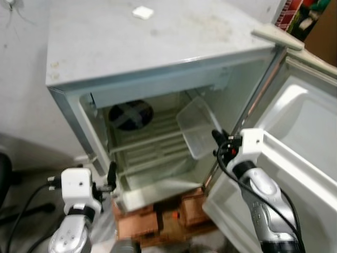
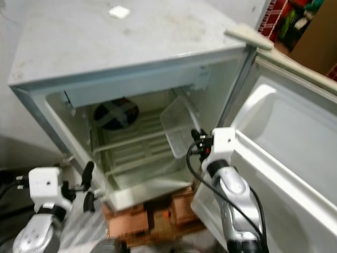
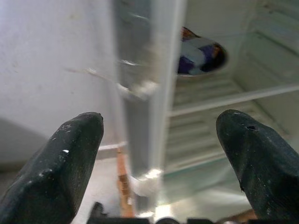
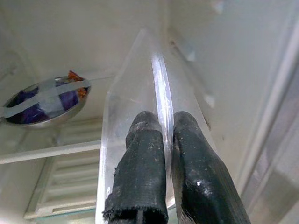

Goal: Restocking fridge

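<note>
A small white fridge point(image 1: 158, 47) stands open, its door point(image 1: 300, 132) swung out to the right. Inside, a clear plastic bin point(image 1: 197, 126) hangs tilted by the right wall. My right gripper point(image 1: 217, 139) is shut on the bin's thin rim point(image 4: 161, 88), one finger on each side. A foil-lined bowl point(image 1: 130, 114) crossed with tape sits at the back, above the wire shelf point(image 1: 152, 142). My left gripper point(image 1: 110, 182) is open at the fridge's lower left front edge, and the cabinet's edge post point(image 3: 149, 93) stands between its fingertips.
The fridge rests on reddish-brown blocks point(image 1: 158, 219). A small white item point(image 1: 142, 12) lies on the fridge top. Red boxes point(image 1: 295, 13) stand at the back right. A dark chair part point(image 1: 4, 174) is at the far left, over grey floor.
</note>
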